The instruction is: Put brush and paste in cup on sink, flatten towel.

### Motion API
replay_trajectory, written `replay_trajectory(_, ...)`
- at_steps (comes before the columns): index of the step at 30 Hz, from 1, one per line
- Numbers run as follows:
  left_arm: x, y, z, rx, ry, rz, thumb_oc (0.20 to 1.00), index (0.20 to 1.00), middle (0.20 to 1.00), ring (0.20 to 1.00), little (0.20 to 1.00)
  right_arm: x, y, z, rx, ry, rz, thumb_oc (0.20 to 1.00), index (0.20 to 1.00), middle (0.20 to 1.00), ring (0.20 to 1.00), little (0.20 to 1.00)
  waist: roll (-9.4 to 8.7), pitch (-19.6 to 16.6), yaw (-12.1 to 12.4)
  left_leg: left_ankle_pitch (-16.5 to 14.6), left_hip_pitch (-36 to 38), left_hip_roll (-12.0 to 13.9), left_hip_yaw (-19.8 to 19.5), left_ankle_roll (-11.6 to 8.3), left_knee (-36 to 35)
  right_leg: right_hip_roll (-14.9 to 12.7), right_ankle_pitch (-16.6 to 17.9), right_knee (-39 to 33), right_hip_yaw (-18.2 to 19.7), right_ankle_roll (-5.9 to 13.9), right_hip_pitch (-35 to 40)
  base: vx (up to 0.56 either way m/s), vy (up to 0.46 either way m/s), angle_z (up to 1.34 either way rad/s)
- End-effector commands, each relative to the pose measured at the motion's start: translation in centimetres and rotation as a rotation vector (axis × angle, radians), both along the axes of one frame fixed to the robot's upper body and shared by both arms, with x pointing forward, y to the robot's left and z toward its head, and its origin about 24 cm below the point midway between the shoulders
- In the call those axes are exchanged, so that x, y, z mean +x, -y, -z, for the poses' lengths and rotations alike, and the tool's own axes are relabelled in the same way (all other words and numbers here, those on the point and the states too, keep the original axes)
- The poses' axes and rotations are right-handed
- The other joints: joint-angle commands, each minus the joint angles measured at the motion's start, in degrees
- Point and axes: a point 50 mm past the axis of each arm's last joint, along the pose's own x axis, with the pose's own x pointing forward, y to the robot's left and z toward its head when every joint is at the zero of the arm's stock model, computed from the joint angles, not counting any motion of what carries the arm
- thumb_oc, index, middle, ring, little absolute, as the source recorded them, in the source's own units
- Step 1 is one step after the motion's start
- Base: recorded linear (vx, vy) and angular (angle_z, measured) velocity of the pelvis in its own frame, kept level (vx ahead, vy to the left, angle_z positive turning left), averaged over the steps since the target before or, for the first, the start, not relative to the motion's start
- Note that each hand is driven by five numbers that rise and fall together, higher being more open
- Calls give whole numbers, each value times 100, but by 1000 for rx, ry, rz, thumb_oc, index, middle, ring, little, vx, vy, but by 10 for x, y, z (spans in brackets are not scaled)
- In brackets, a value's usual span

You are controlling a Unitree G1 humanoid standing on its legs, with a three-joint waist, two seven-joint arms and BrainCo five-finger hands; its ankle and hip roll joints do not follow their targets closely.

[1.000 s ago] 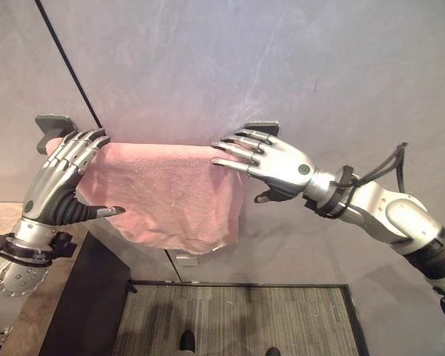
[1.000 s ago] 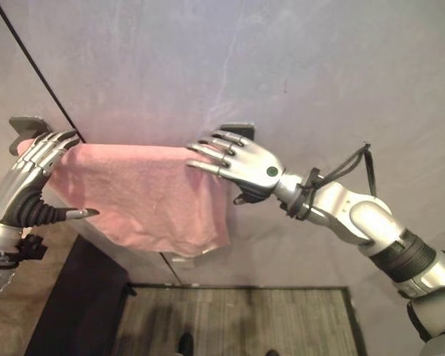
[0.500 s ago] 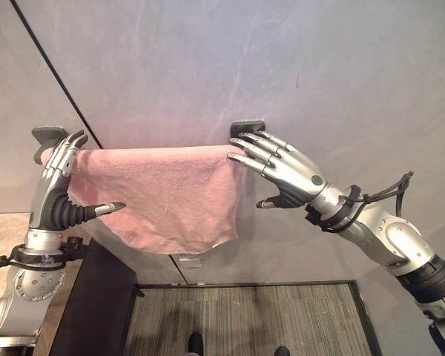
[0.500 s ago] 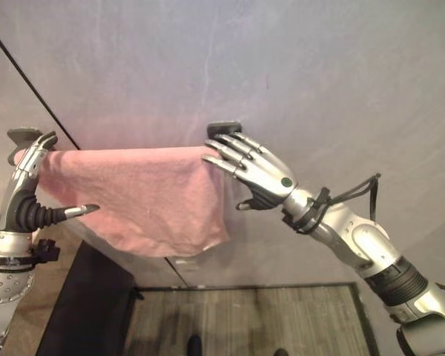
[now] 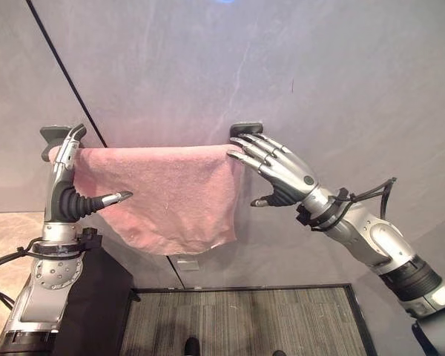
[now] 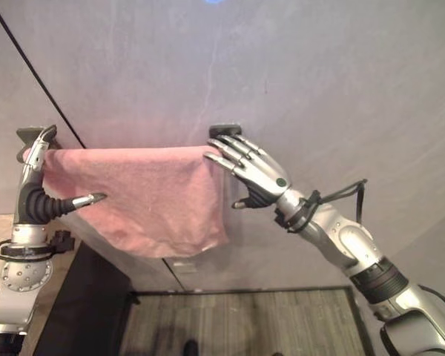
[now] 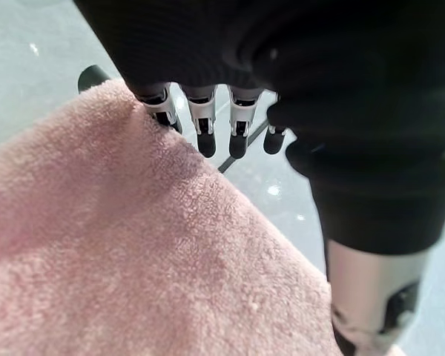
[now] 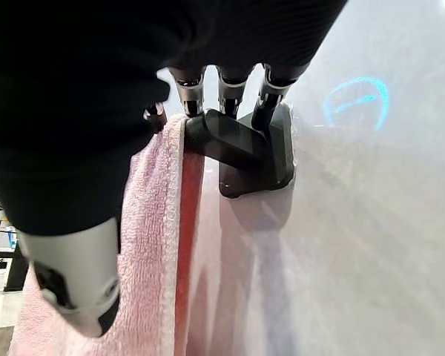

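Observation:
A pink towel (image 5: pixel 163 193) hangs over a dark rail on the grey wall, spread between two dark brackets (image 5: pixel 246 128). My left hand (image 5: pixel 65 185) stands upright at the towel's left end, fingers straight along its top edge by the left bracket (image 5: pixel 55 134), thumb pointing across the cloth. The left wrist view has its fingertips (image 7: pixel 206 137) reaching past the towel's top edge. My right hand (image 5: pixel 278 167) is open at the right end, fingertips touching the towel's top corner by the bracket (image 8: pixel 256 148). The towel's lower edge hangs uneven, lower toward the middle right.
A dark cabinet (image 5: pixel 96 304) stands below the left end of the towel. Grey ribbed flooring (image 5: pixel 245 319) lies under the rail. A dark seam (image 5: pixel 67 74) runs diagonally down the wall behind the left bracket.
My left hand has turned more upright and its fingers have slid to the towel's left end by the bracket. The towel lies about as wide as before along the rail. The right hand barely moved.

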Motion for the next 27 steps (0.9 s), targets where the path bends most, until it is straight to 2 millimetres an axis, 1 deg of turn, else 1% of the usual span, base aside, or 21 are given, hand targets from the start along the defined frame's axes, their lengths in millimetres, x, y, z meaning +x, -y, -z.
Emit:
replay_trajectory(1, 5, 1, 20, 66, -128, -31, 1000, 1000, 1000, 1000, 1000, 31, 7, -20, 51, 23, 159, 1000, 1000, 1000, 1000, 1000, -259, 182, -28, -3, 357, 450, 127, -247, 52, -680, 261, -7, 497, 501, 75, 0, 0, 0)
replay_trajectory(2, 6, 4, 11, 92, -86, -27, 1000, 1000, 1000, 1000, 1000, 31, 4, -24, 71, 33, 144, 1000, 1000, 1000, 1000, 1000, -260, 166, -33, -4, 366, 454, 138, -249, 52, -681, 264, -7, 504, 500, 80, 0, 0, 0)
replay_trajectory(4, 8, 8, -1, 118, -32, -13, 1000, 1000, 1000, 1000, 1000, 30, -2, -30, 104, 46, 120, 1000, 1000, 1000, 1000, 1000, -254, 134, -44, -8, 382, 462, 146, -250, 52, -681, 264, -7, 528, 499, 80, 0, 0, 0)
replay_trajectory(6, 10, 13, -14, 107, 41, -7, 1000, 1000, 1000, 1000, 1000, 28, -6, -38, 189, 70, 92, 1000, 1000, 1000, 1000, 1000, -252, 109, -58, -15, 398, 465, 150, -249, 52, -673, 253, -7, 542, 491, 83, -19, -6, -6)
replay_trajectory(7, 11, 13, -14, 107, 42, -6, 1000, 1000, 1000, 1000, 1000, 28, -6, -39, 190, 71, 93, 1000, 1000, 1000, 1000, 1000, -255, 111, -56, -15, 399, 465, 150, -249, 52, -673, 253, -7, 542, 491, 84, -12, -2, -4)
replay_trajectory(9, 12, 15, -21, 91, 87, -4, 1000, 1000, 1000, 1000, 1000, 27, -6, -42, 247, 84, 85, 1000, 1000, 1000, 1000, 1000, -250, 82, -67, -18, 414, 469, 150, -249, 52, -670, 248, -7, 549, 483, 94, 0, 0, 0)
replay_trajectory(10, 13, 19, -29, 77, 130, 9, 1000, 1000, 1000, 1000, 1000, 24, -8, -47, 284, 101, 66, 1000, 1000, 1000, 1000, 1000, -252, 60, -81, -23, 432, 472, 136, -248, 52, -657, 236, -7, 563, 476, 109, 0, 0, 0)
replay_trajectory(11, 13, 19, -29, 77, 130, 9, 1000, 1000, 1000, 1000, 1000, 24, -8, -47, 284, 101, 66, 1000, 1000, 1000, 1000, 1000, -252, 62, -79, -23, 434, 472, 136, -249, 52, -657, 236, -7, 563, 476, 112, 0, 0, 0)
replay_trajectory(12, 13, 23, -35, 60, 173, 22, 1000, 1000, 1000, 1000, 1000, 20, -9, -52, 321, 121, 42, 1000, 1000, 1000, 1000, 1000, -250, 38, -104, -27, 454, 473, 136, -249, 52, -653, 228, -7, 572, 472, 125, 0, 0, 0)
replay_trajectory(14, 12, 25, -38, 51, 190, 34, 1000, 1000, 1000, 1000, 1000, 19, -8, -53, 340, 125, 35, 1000, 1000, 1000, 1000, 1000, -251, 34, -108, -29, 465, 474, 141, -247, 52, -651, 223, -7, 576, 468, 138, 0, 0, 0)
replay_trajectory(15, 11, 29, -44, 37, 228, 47, 1000, 1000, 1000, 1000, 1000, 17, -8, -55, 373, 130, 28, 1000, 1000, 1000, 1000, 1000, -247, 25, -116, -30, 482, 477, 139, -245, 52, -649, 218, -7, 574, 459, 157, 0, 0, 0)
replay_trajectory(18, 7, 31, -49, -31, 277, 71, 1000, 1000, 1000, 1000, 1000, 12, -3, -59, 431, 144, 17, 1000, 1000, 1000, 1000, 1000, -245, 7, -141, -38, 529, 487, 146, -242, 52, -641, 204, -7, 581, 441, 195, 0, 0, 0)
replay_trajectory(20, 6, 31, -50, -45, 282, 79, 1000, 1000, 1000, 1000, 1000, 10, -2, -60, 439, 146, 15, 1000, 1000, 1000, 1000, 1000, -245, 7, -139, -42, 547, 488, 143, -241, 52, -636, 198, -7, 579, 437, 212, 0, 0, 0)
replay_trajectory(22, 0, 33, -57, -103, 343, 99, 1000, 1000, 1000, 1000, 1000, 6, 5, -62, 493, 156, 11, 1000, 1000, 1000, 1000, 1000, -244, 3, -159, -44, 568, 496, 139, -242, 52, -632, 186, -7, 584, 428, 236, -5, -9, 4)
replay_trajectory(27, -12, 27, -63, -168, 412, 99, 1000, 1000, 1000, 1000, 1000, -6, 24, -63, 587, 191, 32, 1000, 1000, 1000, 1000, 1000, -231, 13, -184, -49, 587, 502, 118, -237, 52, -612, 164, -7, 586, 414, 263, -2, -2, 1)
